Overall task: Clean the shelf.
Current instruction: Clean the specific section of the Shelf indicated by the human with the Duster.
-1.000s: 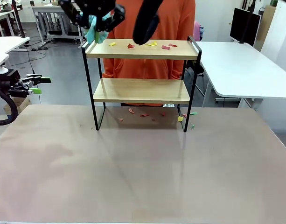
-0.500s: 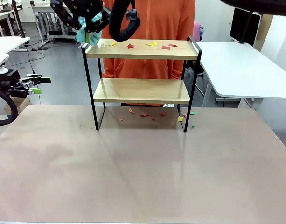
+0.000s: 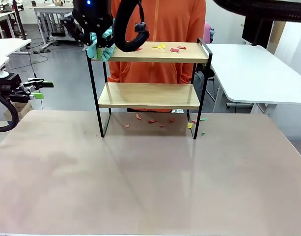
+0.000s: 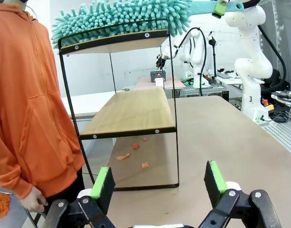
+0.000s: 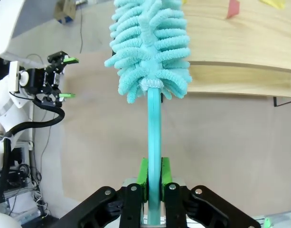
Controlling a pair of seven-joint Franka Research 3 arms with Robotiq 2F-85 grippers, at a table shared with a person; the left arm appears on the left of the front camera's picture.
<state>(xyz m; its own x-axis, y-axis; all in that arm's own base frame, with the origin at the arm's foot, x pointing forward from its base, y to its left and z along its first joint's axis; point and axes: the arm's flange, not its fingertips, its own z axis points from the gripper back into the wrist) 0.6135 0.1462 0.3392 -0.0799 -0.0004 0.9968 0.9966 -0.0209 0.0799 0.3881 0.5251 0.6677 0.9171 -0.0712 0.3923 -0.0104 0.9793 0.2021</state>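
Right wrist view: right fingers (image 5: 143, 174) pinch the duster (image 5: 147, 47) by its handle. Its head lies over the left end of the top board of the shelf (image 3: 149, 96), crosswise to the board's length. Scraps (image 3: 167, 47) sit on that board toward the robot's right, so the sweep likely runs that way along the long axis. Raised end rails may trap bits. The shelf stands at the far side of the desk (image 3: 150, 187), before a person. Left fingers (image 4: 103, 183) are spread and empty, well apart from the shelf.

text: none legible | labels: none | signs: none
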